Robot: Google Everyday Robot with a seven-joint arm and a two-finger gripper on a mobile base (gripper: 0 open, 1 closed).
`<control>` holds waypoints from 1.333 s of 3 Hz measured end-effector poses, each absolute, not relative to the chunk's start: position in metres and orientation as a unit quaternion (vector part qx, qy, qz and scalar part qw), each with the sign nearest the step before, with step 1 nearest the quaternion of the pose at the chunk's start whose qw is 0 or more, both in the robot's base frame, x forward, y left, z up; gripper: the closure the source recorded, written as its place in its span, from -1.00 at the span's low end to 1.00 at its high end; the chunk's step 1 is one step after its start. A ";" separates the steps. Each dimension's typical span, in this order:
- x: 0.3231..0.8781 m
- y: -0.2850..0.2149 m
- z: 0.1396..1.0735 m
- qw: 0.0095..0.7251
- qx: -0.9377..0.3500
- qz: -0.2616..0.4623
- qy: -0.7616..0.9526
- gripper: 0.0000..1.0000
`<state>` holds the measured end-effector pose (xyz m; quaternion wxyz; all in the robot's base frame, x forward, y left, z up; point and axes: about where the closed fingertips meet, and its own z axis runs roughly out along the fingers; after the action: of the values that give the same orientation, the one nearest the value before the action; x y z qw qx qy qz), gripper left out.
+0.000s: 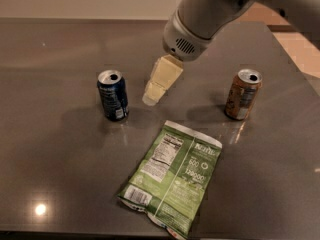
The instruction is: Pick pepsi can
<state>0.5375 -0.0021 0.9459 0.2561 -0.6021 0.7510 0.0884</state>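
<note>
1. Hanging down from the upper right of the frame, the pale grey rounded arm housing (200,19) carries the cream-coloured gripper (151,98), which slants down and to the left and ends near the centre of the picture.
2. The tip of the gripper lies just to the right of the small dark blue pepsi can (113,95), with a narrow strip of table showing between them; they do not touch.
3. Whether the gripper is open or closed cannot be told from this angle, since it reads as one cream block. It holds nothing.
4. The pepsi can stands upright at left of centre, silver top and opened tab facing up, with a white label patch low on its side.
5. An orange-brown soda can (242,94) stands upright at the right of the frame, well apart from the blue can and to the right of the gripper.
6. A flat green snack bag (172,176) with a white nutrition panel lies in the lower centre, tilted, below both cans and touching neither.
7. All of these rest on a dark grey glossy tabletop (60,49), which shows a bright spot of reflected light (40,209) at the lower left.
</note>
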 end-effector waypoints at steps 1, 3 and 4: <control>0.537 0.027 0.934 0.268 -0.603 0.097 0.745 -1.00; 0.536 0.078 0.916 0.285 -0.604 0.126 0.734 -1.00; 0.541 0.102 0.906 0.287 -0.607 0.135 0.729 -1.00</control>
<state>0.5414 0.1022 0.9063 0.2873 -0.6070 0.7286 0.1346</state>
